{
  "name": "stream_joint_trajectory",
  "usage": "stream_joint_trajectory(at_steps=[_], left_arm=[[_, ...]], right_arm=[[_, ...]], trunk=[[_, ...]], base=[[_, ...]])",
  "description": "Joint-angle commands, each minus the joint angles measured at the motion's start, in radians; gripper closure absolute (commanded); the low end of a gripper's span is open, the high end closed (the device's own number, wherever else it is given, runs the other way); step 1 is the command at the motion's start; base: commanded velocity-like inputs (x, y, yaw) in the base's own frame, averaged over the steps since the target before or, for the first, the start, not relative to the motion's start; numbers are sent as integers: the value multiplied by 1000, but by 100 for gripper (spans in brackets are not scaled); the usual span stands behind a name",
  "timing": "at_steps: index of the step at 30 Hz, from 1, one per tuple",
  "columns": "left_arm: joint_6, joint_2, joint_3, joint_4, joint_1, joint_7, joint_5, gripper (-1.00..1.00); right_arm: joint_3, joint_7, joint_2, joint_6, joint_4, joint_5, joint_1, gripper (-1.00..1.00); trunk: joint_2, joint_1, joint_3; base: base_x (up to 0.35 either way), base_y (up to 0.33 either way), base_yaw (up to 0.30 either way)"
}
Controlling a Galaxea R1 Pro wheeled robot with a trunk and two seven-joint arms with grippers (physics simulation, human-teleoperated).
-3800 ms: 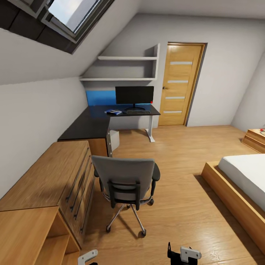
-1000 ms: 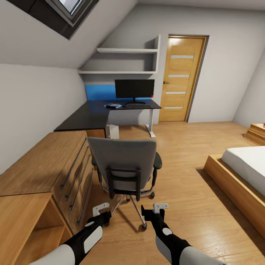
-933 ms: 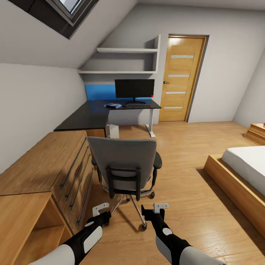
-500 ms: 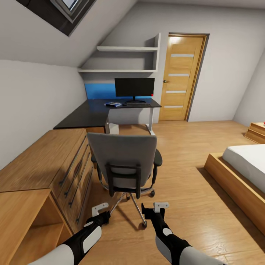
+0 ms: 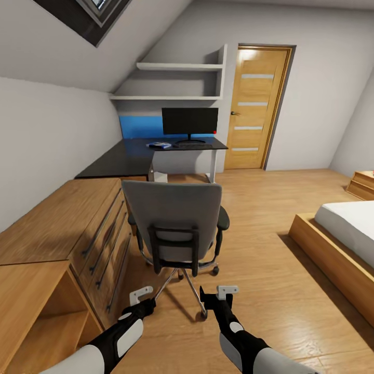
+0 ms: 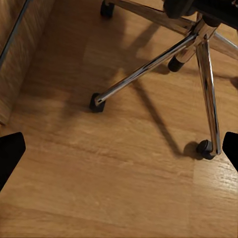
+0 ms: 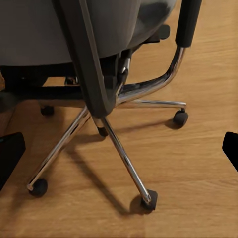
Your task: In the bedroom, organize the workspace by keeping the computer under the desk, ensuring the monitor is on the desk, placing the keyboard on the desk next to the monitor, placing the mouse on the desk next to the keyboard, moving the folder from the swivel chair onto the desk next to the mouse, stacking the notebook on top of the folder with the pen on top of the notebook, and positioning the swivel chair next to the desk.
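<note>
Grey upholstery dead ahead: the swivel chair [image 5: 174,223] stands with its back to the robot on the light wood floor [image 5: 259,249], just beside the low wood cabinet [image 5: 62,228] on the left and well short of the desk [image 5: 135,158]. Both arms reach forward low behind it. The left gripper [image 5: 141,296] hangs above the floor behind the chair's base, and in the left wrist view its dark fingertips [image 6: 10,153] sit far apart at the picture's edges, jaws wide, nothing between them but planks and chrome spokes of the swivel chair [image 6: 158,59]. The right gripper [image 5: 221,294] is level with it, near the rear caster; the right wrist view shows its fingertips [image 7: 9,153] spread just as wide, empty, looking at the chair's black back support, chrome spokes and casters [image 7: 114,124].

Further off, the glossy black desk runs along the left wall and turns under the shelves [image 5: 176,83]. On it stands the monitor [image 5: 189,121], with the keyboard [image 5: 195,146] lying in front of its foot. Left of the keyboard sits a blue stack, the folder [image 5: 159,145], with something pale on top too small to make out. A pale box, the computer [image 5: 160,177], peeks out under the desk behind the chair's back. A wooden door [image 5: 257,117] stands right of the desk, and a bed [image 5: 343,239] lies at the right.
</note>
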Motion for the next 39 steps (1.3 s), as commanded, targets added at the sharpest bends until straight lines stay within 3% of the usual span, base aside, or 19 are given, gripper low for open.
stream_joint_trajectory(at_steps=[1, 14, 20, 22, 23, 28, 33, 34, 39], left_arm=[[-6, 1, -9, 0, -1, 6, 10, -100], [-1, 0, -13, -15, -1, 12, 6, -100], [12, 2, -13, -70, -22, 23, 5, -100], [24, 2, -12, -79, -36, 32, 4, -100], [72, -4, -12, -88, -61, 44, 4, -100], [109, -13, -10, -82, -78, 45, 9, -100], [78, -22, -16, -12, -80, 43, 3, -100], [33, -23, -16, 16, -80, 43, 4, -100], [3, -23, -15, 34, -81, 43, 4, -100]], right_arm=[[9, -8, 0, -2, 0, -3, -1, -100], [14, -24, 0, 8, -6, 2, -1, -100], [13, -31, 0, 97, -29, 4, -6, -100], [13, -31, 0, 120, -43, 4, -10, -100], [12, -32, 0, 146, -62, 3, -13, -100], [14, -31, 0, 157, -59, 4, -16, -100], [14, -31, -1, 155, -41, 5, -16, -100], [15, -31, -2, 152, -35, 5, -16, -100], [14, -31, 0, 129, -36, 5, -17, -100]], trunk=[[-8, 4, -4], [-99, 54, -45], [-141, 77, -64], [-155, 84, -70], [-162, 88, -73], [-197, 107, -89], [-232, 126, -104], [-239, 130, -108], [-274, 149, -123]], base=[[0, 0, 0], [0, 0, 0], [0, 0, 0], [0, 0, 0], [0, 0, 0], [0, 0, 0], [0, 0, 0], [0, 0, 0], [0, 0, 0]])
